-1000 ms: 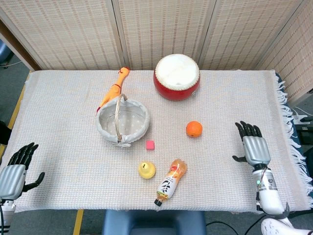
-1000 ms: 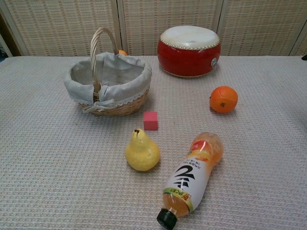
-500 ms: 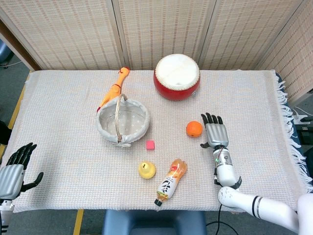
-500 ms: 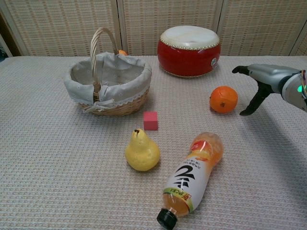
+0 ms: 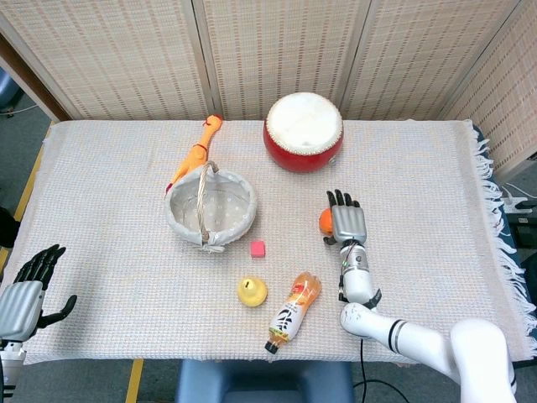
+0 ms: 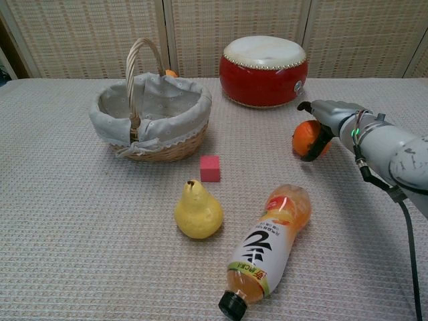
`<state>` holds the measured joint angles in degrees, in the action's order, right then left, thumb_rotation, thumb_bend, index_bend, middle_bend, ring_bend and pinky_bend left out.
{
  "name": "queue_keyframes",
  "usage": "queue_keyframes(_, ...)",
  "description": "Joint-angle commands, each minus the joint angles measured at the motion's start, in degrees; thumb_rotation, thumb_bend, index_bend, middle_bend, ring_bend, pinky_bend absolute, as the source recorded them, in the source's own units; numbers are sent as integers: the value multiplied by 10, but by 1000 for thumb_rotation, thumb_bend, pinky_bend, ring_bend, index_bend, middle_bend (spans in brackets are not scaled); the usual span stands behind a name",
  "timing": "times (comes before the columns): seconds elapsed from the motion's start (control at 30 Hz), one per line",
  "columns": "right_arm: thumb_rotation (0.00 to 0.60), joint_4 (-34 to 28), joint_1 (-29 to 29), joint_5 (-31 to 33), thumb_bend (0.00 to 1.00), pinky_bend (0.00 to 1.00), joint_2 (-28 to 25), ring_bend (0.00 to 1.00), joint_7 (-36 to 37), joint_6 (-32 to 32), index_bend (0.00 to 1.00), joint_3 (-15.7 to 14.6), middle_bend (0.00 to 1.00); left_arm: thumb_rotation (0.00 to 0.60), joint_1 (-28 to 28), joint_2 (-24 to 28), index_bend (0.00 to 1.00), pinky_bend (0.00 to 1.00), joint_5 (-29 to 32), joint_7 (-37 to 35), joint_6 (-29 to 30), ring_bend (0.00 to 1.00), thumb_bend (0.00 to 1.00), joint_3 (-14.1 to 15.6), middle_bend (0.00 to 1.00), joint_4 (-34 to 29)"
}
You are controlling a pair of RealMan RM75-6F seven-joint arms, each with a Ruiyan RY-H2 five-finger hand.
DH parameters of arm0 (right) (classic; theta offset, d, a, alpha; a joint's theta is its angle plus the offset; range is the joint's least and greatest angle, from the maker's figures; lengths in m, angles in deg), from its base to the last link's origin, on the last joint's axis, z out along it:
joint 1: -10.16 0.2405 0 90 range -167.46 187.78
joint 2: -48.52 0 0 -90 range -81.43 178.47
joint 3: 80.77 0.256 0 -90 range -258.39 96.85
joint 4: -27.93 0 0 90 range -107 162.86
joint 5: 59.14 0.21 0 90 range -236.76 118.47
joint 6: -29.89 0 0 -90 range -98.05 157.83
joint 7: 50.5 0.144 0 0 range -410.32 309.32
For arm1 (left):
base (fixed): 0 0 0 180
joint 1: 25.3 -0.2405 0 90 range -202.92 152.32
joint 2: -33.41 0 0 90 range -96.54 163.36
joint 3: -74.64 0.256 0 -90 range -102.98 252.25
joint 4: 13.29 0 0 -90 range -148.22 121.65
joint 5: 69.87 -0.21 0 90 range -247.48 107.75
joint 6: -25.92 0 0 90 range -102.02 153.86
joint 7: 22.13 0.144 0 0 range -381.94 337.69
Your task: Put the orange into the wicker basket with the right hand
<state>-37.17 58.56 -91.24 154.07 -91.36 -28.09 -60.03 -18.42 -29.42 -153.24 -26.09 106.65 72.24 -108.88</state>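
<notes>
The orange (image 5: 323,221) (image 6: 303,138) lies on the cloth right of centre, mostly covered in the head view. My right hand (image 5: 346,222) (image 6: 329,115) is stretched flat over its top and right side, with the thumb hanging down against its near side. The fingers are straight and not wrapped around the fruit. The wicker basket (image 5: 174,222) (image 6: 162,150), lined with grey cloth and with an upright handle, stands to the left, a good way from the orange. My left hand (image 5: 25,290) is held open over the table's near left corner.
A red drum (image 5: 303,132) (image 6: 263,70) stands behind the orange. A pink cube (image 5: 258,248) (image 6: 210,168), a yellow pear (image 5: 252,290) (image 6: 198,212) and a lying juice bottle (image 5: 294,311) (image 6: 267,246) sit between orange and basket, nearer me. A rubber chicken (image 5: 195,153) lies behind the basket.
My right hand has swept left from the table's right side and now lies over the orange. The orange and the left hand have stayed in place.
</notes>
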Motion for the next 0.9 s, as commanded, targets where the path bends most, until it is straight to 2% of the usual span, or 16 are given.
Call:
queue_keyframes(0.03,600,22,10,-16,276,669,23,497,18,0,91,1,468,600,0,0,0,102,0,-5,1,0,342,0,0,0)
queue_keyframes(0.1,600,21,10,-21,293,785,26,659,23,-5,105,2,604,600,-1,1,0,102,-3,-11,4,0,341,-1,0,1)
queue_keyframes(0.23,600,-7,9,-51,311,843,19,728,52,-18,126,12,672,600,-2,1,0,103,-7,-19,6,0,341,0,0,4)
queue_keyframes(0.5,600,-70,36,-148,311,845,12,728,126,-66,170,59,675,600,0,0,0,102,-7,-21,4,0,341,1,0,4)
queue_keyframes(0.7,600,-51,97,-156,311,845,42,707,102,-69,201,95,675,600,0,2,0,102,-5,-22,1,0,342,1,0,0)
queue_keyframes(0.9,600,9,162,-144,311,840,93,666,88,-60,229,123,675,600,0,4,0,102,-9,-26,-1,0,342,5,0,-3)
